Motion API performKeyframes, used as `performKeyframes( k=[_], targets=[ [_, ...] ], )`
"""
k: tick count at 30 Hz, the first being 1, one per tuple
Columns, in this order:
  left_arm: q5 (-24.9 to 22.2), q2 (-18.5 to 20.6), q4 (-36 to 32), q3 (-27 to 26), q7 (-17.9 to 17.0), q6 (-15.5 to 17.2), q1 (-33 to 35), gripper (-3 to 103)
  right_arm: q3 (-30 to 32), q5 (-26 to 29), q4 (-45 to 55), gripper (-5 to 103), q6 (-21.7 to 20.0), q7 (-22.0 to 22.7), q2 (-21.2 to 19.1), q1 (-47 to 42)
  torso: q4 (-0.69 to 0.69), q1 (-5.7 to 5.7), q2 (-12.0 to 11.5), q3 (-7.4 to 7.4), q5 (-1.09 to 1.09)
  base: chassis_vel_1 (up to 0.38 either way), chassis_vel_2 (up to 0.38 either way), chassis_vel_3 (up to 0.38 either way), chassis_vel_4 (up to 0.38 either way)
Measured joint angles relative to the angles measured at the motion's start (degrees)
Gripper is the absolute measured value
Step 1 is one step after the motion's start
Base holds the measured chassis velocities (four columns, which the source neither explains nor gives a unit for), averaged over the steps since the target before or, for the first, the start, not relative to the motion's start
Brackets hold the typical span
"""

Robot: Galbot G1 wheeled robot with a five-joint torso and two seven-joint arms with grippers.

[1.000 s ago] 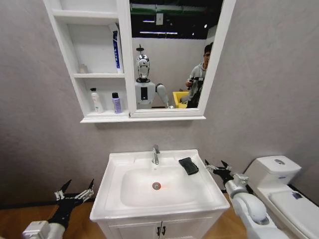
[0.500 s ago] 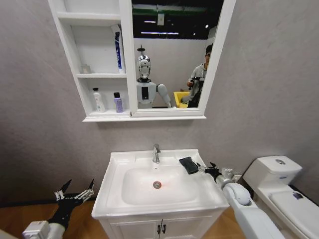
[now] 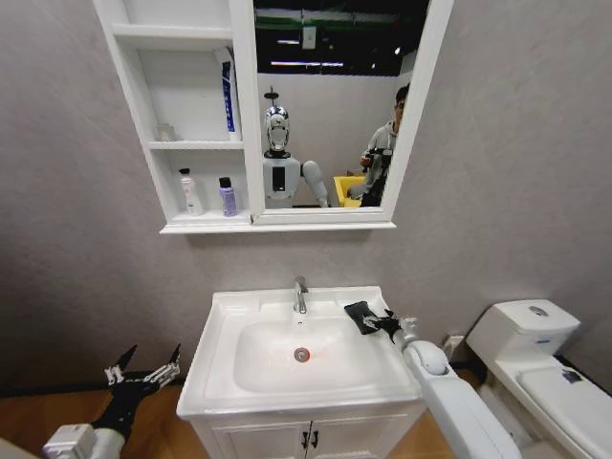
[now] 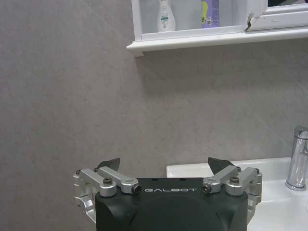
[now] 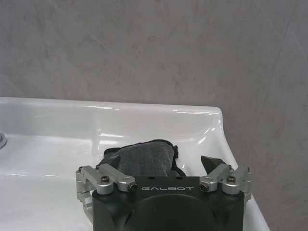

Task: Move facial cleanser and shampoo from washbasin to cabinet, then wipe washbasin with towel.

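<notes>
- Reaching over the washbasin rim, the right claw sits released at the towel, centre-right of frame; its tips partly hide the cloth's near edge.
- Left claw, lower left, hangs spread apart.
- Two bottles stand on the cabinet bottom shelf, labels unreadable.

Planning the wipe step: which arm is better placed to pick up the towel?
Right. The right gripper is open at the towel on the washbasin rim's back right corner. The left gripper hangs low beside the vanity, away from it.
</notes>
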Motion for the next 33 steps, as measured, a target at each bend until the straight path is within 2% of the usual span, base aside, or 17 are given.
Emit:
performKeyframes(
  k=[1,3,4,6,9,12,13,16,18,19,22,23,25,29,31,32,33],
  targets=[
    [0.0,0.0,0.0,0.0,0.0,0.0,0.0,100,-0.34,-0.02,-0.97,89,0.04,-0.12,0.38,0.49,0.0,0.0,0.0,0.0,0.01,0.0,0.0,0.0,0.0],
    [0.0,0.0,0.0,0.0,0.0,0.0,0.0,100,-0.54,-0.02,-1.36,89,0.05,-0.18,0.59,0.65,0.0,0.0,0.0,0.0,0.01,0.0,0.0,0.0,0.0],
    [0.0,0.0,0.0,0.0,0.0,0.0,0.0,100,-0.83,-0.02,-2.06,78,0.06,-0.3,1.14,0.88,0.0,0.0,0.0,0.0,0.01,0.0,0.0,0.0,0.0],
    [0.0,0.0,0.0,0.0,0.0,0.0,0.0,100,-0.88,-0.02,-2.35,78,0.07,-0.36,1.38,0.99,0.0,0.0,0.0,0.0,0.01,0.0,0.0,0.0,0.0],
    [0.0,0.0,0.0,0.0,0.0,0.0,0.0,100,-1.02,-0.52,-3.78,62,0.35,-0.8,2.29,1.44,0.01,0.0,0.0,0.0,0.01,0.0,0.0,0.0,0.0],
    [0.0,0.0,0.0,0.0,0.0,0.0,0.0,100,-1.0,-0.61,-3.87,57,0.35,-0.83,2.39,1.44,0.0,0.0,0.0,-0.01,0.01,0.0,0.0,0.0,0.0],
    [0.0,0.0,0.0,0.0,0.0,0.0,0.0,100,-0.89,-0.61,-3.87,46,0.35,-0.83,2.38,1.41,0.0,0.0,0.0,-0.01,0.01,0.0,0.0,0.0,0.0],
    [0.0,0.0,0.0,0.0,0.0,0.0,0.0,100,-0.76,-0.58,-3.66,40,0.21,-0.83,2.22,1.23,0.01,0.0,0.0,-0.01,0.01,0.0,0.0,0.0,0.0],
    [0.0,0.0,0.0,0.0,0.0,0.0,0.0,100,-0.6,-0.49,-3.06,30,-0.1,-0.66,1.84,0.78,0.01,0.0,0.0,0.0,0.01,0.0,0.0,0.0,0.0],
    [0.0,0.0,0.0,0.0,0.0,0.0,0.0,100,-0.6,-0.49,-3.06,30,-0.1,-0.66,1.84,0.78,0.01,0.0,0.0,0.0,0.01,0.0,0.0,0.0,0.0],
    [0.0,0.0,0.0,0.0,0.0,0.0,0.0,100,-0.34,-0.04,-1.85,13,-0.72,-0.37,1.05,0.23,0.0,0.0,0.0,0.0,0.02,0.0,0.0,0.0,0.0],
    [0.0,0.0,0.0,0.0,0.0,0.0,0.0,100,-0.34,-0.04,-1.85,13,-0.72,-0.37,1.05,0.23,0.0,0.0,0.0,0.0,0.02,0.0,0.0,0.0,0.0],
    [0.0,0.0,0.0,0.0,0.0,0.0,0.0,100,-0.13,0.75,-0.43,4,-1.3,0.13,0.47,-0.12,0.0,0.0,0.0,0.0,0.02,0.0,0.0,0.0,0.0],
    [0.0,0.0,0.0,0.0,0.0,0.0,0.0,100,0.36,2.05,2.95,2,-2.21,1.15,-0.42,-1.19,0.01,0.0,0.0,0.0,0.01,0.0,0.0,0.0,0.0],
    [0.0,0.0,0.0,0.0,0.0,-0.01,0.0,100,1.11,4.08,9.48,2,-3.79,3.03,-1.78,-3.81,0.0,0.0,0.0,0.0,0.01,0.0,0.0,0.0,0.0],
    [0.0,0.0,0.0,0.0,0.0,-0.01,0.0,100,1.11,4.08,9.48,2,-3.79,3.03,-1.78,-3.81,0.0,0.0,0.0,0.0,0.01,0.0,0.0,0.0,0.0],
    [0.0,0.0,0.0,0.0,0.0,-0.01,0.0,100,1.6,5.8,14.33,2,-5.29,4.87,-2.45,-6.15,-0.01,0.0,0.01,0.0,0.0,0.0,0.0,0.0,0.0]
  ],
)
